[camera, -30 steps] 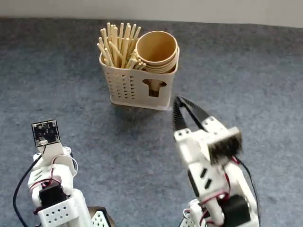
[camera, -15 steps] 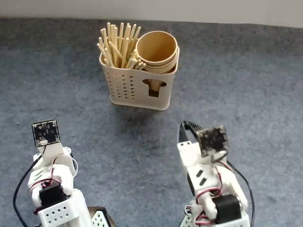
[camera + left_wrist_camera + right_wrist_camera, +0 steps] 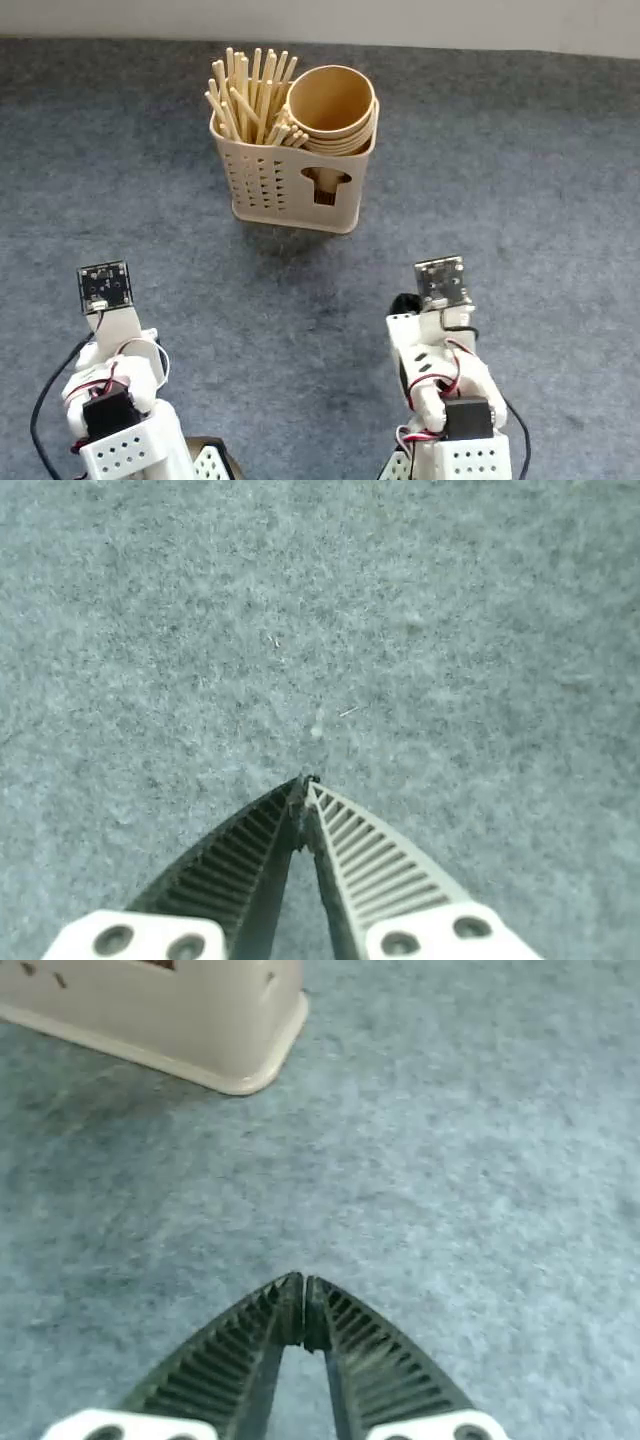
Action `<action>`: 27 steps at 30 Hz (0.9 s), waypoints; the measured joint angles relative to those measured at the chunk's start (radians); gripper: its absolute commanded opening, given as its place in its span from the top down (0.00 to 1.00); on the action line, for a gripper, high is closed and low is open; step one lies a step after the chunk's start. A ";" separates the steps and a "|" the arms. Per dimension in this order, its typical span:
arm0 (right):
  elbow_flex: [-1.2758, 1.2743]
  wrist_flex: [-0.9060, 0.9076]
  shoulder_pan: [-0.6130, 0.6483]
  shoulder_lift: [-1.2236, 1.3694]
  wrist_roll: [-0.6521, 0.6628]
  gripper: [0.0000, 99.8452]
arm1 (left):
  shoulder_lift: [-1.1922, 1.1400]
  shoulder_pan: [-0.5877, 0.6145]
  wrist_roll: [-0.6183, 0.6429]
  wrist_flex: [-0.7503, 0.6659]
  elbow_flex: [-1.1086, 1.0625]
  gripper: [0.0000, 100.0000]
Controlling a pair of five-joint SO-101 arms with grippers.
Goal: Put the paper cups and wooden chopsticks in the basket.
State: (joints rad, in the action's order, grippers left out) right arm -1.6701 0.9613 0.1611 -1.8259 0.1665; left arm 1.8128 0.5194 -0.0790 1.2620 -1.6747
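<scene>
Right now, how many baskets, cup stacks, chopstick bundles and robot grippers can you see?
Beige perforated plastic basket: 1
Stack of nested brown paper cups: 1
Bundle of wooden chopsticks: 1
Robot grippers, both shut: 2, the left gripper and the right gripper
Total: 5

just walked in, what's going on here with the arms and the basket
Nothing is being handled right now. The paper cups sit stacked in one side of the basket, and the wooden chopsticks stand in the other. The left claw and right claw are both shut, hold nothing, and hang over the grey table, apart from the basket.
</scene>
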 measured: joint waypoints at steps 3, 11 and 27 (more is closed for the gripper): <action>0.000 0.025 -0.080 0.000 0.000 0.98 | 0.000 0.000 0.000 0.021 0.000 0.98; 0.000 0.261 -0.138 0.000 0.000 0.98 | 0.000 0.000 0.000 0.055 0.000 0.98; 0.000 0.278 -0.138 0.000 0.000 0.98 | 0.000 0.000 0.000 0.055 0.000 0.98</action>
State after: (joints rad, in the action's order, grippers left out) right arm -1.6701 1.2390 0.0230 -1.8259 0.1665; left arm 1.8128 0.5194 -0.0790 1.3172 -1.6747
